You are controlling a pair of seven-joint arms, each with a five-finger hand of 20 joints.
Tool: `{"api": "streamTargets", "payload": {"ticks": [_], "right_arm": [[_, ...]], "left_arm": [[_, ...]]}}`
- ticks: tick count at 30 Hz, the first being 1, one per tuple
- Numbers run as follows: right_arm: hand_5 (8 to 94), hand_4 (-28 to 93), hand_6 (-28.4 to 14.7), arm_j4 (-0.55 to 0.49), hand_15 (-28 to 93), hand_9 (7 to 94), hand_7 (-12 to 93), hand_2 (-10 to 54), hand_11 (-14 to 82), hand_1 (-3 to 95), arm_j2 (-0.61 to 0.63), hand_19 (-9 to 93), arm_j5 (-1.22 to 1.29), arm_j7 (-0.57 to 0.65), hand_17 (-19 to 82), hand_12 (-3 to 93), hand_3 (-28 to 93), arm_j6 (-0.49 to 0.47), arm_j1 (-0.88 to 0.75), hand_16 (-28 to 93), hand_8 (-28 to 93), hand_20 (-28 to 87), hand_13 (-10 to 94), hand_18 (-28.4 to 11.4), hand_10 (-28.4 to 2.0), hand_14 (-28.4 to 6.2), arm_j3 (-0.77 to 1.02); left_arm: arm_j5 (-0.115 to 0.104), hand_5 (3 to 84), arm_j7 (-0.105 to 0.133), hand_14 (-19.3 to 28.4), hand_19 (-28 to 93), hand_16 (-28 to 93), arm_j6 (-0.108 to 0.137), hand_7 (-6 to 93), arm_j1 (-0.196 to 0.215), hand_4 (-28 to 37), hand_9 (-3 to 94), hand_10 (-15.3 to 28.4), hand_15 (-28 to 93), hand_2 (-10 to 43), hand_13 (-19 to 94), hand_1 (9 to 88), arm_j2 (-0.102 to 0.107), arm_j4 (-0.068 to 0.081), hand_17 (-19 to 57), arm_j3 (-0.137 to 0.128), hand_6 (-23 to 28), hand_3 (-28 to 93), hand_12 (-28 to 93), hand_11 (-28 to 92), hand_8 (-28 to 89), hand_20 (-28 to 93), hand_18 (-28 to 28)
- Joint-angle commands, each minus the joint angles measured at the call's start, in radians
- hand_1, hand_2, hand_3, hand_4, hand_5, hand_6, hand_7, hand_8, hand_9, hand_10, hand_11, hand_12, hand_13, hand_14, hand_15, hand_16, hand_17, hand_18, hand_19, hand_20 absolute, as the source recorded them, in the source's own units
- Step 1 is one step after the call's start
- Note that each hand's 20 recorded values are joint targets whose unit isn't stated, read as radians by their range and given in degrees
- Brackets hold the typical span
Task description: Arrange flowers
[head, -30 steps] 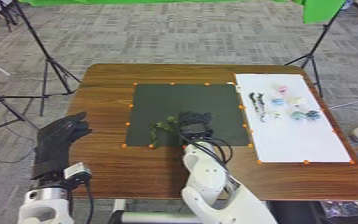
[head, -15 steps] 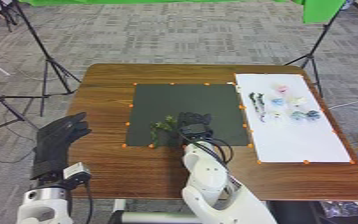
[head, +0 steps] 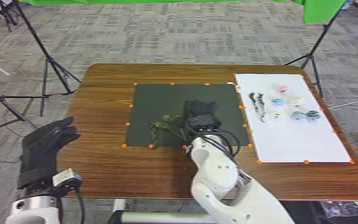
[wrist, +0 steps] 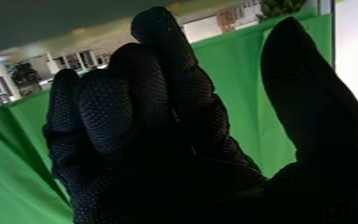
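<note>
My right hand [head: 201,113]: fingers curled, thumb wide, empty. Flowers [head: 312,115] lie rightward on the white sheet [head: 302,142]; left hand [head: 42,147] farther off.

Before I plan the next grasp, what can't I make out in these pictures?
- Head view: the part of the dark mat behind the right hand, hidden by that hand.
- Head view: single petals of the small flowers on the white sheet, too small.
- Head view: how the green sprig's stems cross, too small.
- Head view: left arm's base, cut off by the bottom edge.
</note>
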Motion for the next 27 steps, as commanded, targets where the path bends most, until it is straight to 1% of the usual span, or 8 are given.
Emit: {"api": "streamTargets", "payload": {"ticks": [1,4,7,15,17,25,26,27], "right_arm": [[72.8,-20,-10.6,0.022,87,55.0,32,-1.7,63.6,26.3,-0.033,65,-0.016,-0.036,11,32.1,76,-0.094,-0.025,27,-8,41,47,-28.4,-28.4,-28.4,0.045],[72.5,-20,-10.5,0.035,86,54.8,31,-0.9,63.4,25.9,-0.047,65,-0.025,-0.054,11,32.2,77,-0.13,-0.044,27,-9,42,47,-28.4,-28.4,-28.4,0.05],[72.4,-20,-10.3,0.048,86,54.5,30,-0.3,63.4,25.9,-0.072,64,-0.065,-0.089,11,32.4,77,-0.152,-0.07,27,-9,42,46,-28.4,-28.4,-28.4,0.067],[73.6,-20,-9.2,0.08,86,55.5,31,0.0,64.3,27.2,-0.06,63,-0.079,-0.064,11,31.8,77,-0.125,-0.056,27,-9,43,47,-28.4,-28.4,-28.4,0.039],[74.5,-21,-8.7,0.084,86,56.1,32,0.0,64.6,27.9,-0.054,64,-0.073,-0.05,11,31.5,77,-0.124,-0.046,27,-9,43,48,-28.4,-28.2,-28.4,0.028],[78.8,-22,-5.6,0.095,88,61.5,37,-1.3,65.5,32.3,-0.078,65,-0.129,-0.067,12,31.5,77,-0.145,-0.069,28,-10,43,51,-28.4,-25.2,-28.4,0.043],[79.6,-22,-5.1,0.098,88,62.8,38,-1.7,65.4,33.2,-0.08,65,-0.133,-0.066,13,31.5,77,-0.149,-0.07,28,-10,43,51,-28.4,-24.7,-28.4,0.043],[80.2,-22,-4.6,0.101,88,64.2,39,-2.2,65.5,34.3,-0.083,65,-0.14,-0.069,13,31.6,77,-0.156,-0.073,28,-10,42,51,-28.4,-24.2,-28.3,0.047]], "left_arm": [[-0.001,53.1,-0.004,28.4,55,-22,0.0,20.1,-0.02,-14.2,42.9,24.6,84,3.4,34,29.4,-0.002,0.007,-3.3,0.034,16.7,81,13,52,-10,47,24.9],[-0.01,53.1,0.0,28.4,55,-22,0.001,20.1,-0.024,-14.3,42.8,24.7,84,3.4,34,29.4,-0.001,0.009,-3.3,0.038,16.8,82,13,52,-10,47,24.9],[-0.002,53.1,-0.011,28.4,55,-22,-0.004,20.1,-0.028,-14.3,42.9,24.6,84,3.5,34,29.3,-0.007,0.012,-3.3,0.036,16.8,82,13,52,-10,47,24.9],[0.002,53.1,-0.016,28.4,55,-22,-0.012,20.1,-0.044,-14.2,42.8,24.6,84,3.4,34,29.2,-0.009,0.017,-3.3,0.047,16.8,82,13,52,-10,47,24.8],[-0.004,53.1,-0.007,28.4,55,-22,-0.009,20.1,-0.038,-14.2,42.8,24.7,84,3.4,34,29.3,-0.005,0.016,-3.3,0.047,16.8,82,13,52,-10,47,24.9],[-0.005,53.2,-0.006,28.4,55,-22,-0.006,20.1,-0.045,-14.2,42.8,24.6,84,3.5,34,29.4,-0.003,0.017,-3.3,0.05,16.8,82,13,52,-10,47,24.8],[0.034,53.2,-0.038,28.4,55,-22,-0.03,20.1,-0.045,-14.1,42.8,24.6,84,3.4,34,29.4,-0.04,0.018,-3.3,0.033,16.8,82,13,52,-10,47,24.8],[0.031,53.2,-0.036,28.4,55,-22,-0.029,20.2,-0.044,-14.1,42.8,24.6,84,3.4,34,29.4,-0.037,0.018,-3.2,0.033,16.7,82,13,52,-10,47,24.8]]}}
